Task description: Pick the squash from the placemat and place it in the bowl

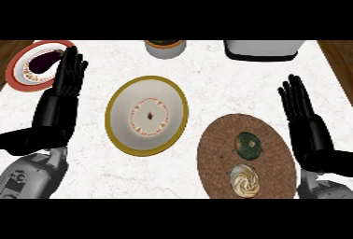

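Right hand (307, 123) open, holding nothing, just right of placemat (224, 140) | left hand (66, 86) open too | step: pre-reach | next: grab squash (249, 144), carry left to bowl (117, 100)

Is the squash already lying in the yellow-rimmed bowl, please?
No, the dark green squash lies on the brown placemat, beside a pale pastry, and the bowl holds nothing.
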Motion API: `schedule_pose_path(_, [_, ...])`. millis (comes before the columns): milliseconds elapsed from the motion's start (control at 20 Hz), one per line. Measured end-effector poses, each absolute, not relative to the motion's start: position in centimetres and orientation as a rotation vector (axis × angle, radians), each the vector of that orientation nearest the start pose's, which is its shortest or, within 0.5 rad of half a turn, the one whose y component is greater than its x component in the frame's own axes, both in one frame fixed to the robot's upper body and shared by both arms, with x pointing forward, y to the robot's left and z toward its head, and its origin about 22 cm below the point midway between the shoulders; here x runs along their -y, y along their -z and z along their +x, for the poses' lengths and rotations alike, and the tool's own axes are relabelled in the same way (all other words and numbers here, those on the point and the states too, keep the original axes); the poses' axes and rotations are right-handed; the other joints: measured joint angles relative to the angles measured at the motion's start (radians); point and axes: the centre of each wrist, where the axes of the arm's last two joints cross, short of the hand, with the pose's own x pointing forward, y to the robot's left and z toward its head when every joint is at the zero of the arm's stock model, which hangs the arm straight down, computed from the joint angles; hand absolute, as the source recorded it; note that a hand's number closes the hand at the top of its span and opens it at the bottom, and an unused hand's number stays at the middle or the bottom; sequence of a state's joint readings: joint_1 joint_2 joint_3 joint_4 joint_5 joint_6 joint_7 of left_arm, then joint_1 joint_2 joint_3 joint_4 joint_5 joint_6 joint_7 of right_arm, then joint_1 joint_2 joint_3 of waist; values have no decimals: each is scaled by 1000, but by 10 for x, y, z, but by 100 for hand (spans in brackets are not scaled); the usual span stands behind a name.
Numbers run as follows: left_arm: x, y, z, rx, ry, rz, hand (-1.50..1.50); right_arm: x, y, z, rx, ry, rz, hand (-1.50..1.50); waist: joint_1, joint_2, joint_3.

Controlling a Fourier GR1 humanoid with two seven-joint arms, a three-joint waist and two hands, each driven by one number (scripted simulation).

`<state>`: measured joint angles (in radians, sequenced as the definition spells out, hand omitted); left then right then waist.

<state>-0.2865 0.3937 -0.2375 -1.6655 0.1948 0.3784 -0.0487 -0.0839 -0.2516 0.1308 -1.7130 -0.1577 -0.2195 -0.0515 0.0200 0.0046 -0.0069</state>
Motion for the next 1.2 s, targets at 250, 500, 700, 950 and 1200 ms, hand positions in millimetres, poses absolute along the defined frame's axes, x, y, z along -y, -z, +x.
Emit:
schedule_pose_path(250, [-246, -91, 282, 1870, 42, 84, 0, 240, -60, 272, 1717, -145, 90, -150, -3, 0, 5])
schedule_pose_path(500, [-260, -78, 279, 1763, -19, -18, 0, 275, -48, 284, 1579, -334, -216, -150, 4, 4, 0])
schedule_pose_path(700, [-278, -70, 277, 1718, -40, -65, 0, 290, -26, 305, 1585, -344, -310, -150, 1, 3, 5])
schedule_pose_path(950, [-288, -61, 273, 1699, -53, -88, 0, 301, -47, 335, 1589, -510, -439, -150, 1, 0, 6])
schedule_pose_path(1200, [-289, -64, 275, 1696, -43, -102, 0, 303, -79, 356, 1362, -836, -495, -150, 9, -1, 4])
